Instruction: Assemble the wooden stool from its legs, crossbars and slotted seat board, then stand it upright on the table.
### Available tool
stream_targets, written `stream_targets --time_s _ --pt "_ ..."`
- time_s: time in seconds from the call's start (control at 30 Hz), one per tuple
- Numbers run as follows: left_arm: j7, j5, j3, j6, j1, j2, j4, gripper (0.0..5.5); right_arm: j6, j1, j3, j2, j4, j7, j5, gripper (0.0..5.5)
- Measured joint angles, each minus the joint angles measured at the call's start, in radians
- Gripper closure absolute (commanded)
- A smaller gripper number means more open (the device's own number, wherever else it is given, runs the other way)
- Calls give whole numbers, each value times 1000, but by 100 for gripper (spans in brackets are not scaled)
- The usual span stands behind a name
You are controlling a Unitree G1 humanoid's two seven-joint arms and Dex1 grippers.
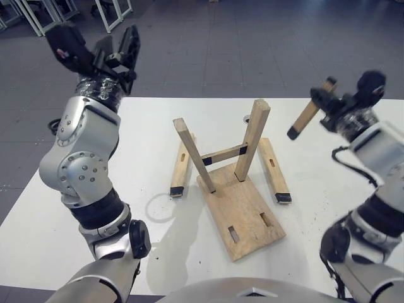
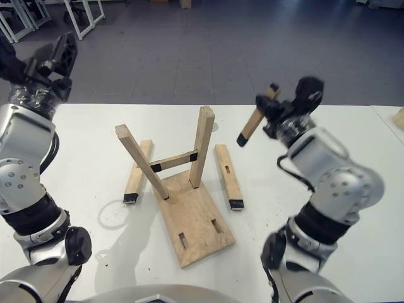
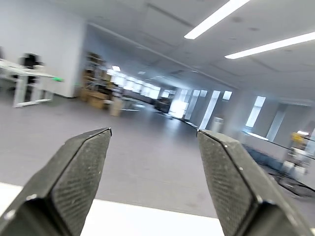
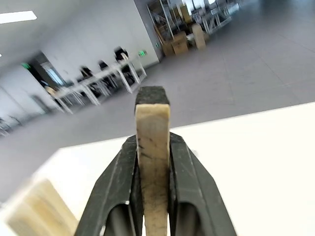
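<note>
A white table (image 1: pixel 151 126) takes up most of the scene. In its middle lies the pale slotted seat board (image 1: pixel 243 211), flat, with its long axis running on a diagonal so that the near end swings toward the robot's right. Two small rectangular slots (image 1: pixel 233 234) show open at that near end.

At the far end two square legs stand in the board. The left leg (image 1: pixel 194 155) leans outward to the left, and the right leg (image 1: pixel 252 140) is closer to upright, tipping slightly right. A short crossbar (image 1: pixel 225 154) with dark ends joins them about halfway up.

Two more loose legs lie flat on the table, one on each side of the board. One (image 1: pixel 182 169) lies just beside the board's left edge and the other (image 1: pixel 274 169) just beside the right. Each has a slot in its face and a black cap on its near end.

Over the far right of the table, the right gripper (image 1: pixel 327 101) is clamped on a second crossbar (image 1: pixel 309 112) near its upper end. The crossbar hangs in the air on a slant, with its black-capped end pointing down and toward the left.

The left gripper (image 3: pixel 153 147) is raised high at the far left, its fingers partly open and holding nothing.
</note>
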Motion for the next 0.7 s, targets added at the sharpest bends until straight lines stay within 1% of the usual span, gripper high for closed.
stream_targets --time_s 0.07,0.13,0.2,0.27,0.37,0.5,0.7 --pt "0 30 -6 -21 44 -1 22 230 -117 83 100 -9 1 38 -88 510" --pt "-1 66 -35 -37 97 -10 28 230 -255 138 204 -8 54 85 -184 510" --pt "-6 89 -72 -53 131 -29 35 230 -357 146 271 -2 124 117 -250 510" --pt "-17 110 -91 -71 152 -35 43 230 -440 145 312 5 193 145 -300 510" --pt "-30 128 -105 -83 175 -37 69 230 -533 145 353 16 288 180 -356 510" --pt "-44 149 -113 -106 184 -37 82 230 -594 149 381 31 360 198 -398 510" --pt "-49 161 -123 -110 190 -40 94 230 -651 166 388 50 409 211 -434 510"
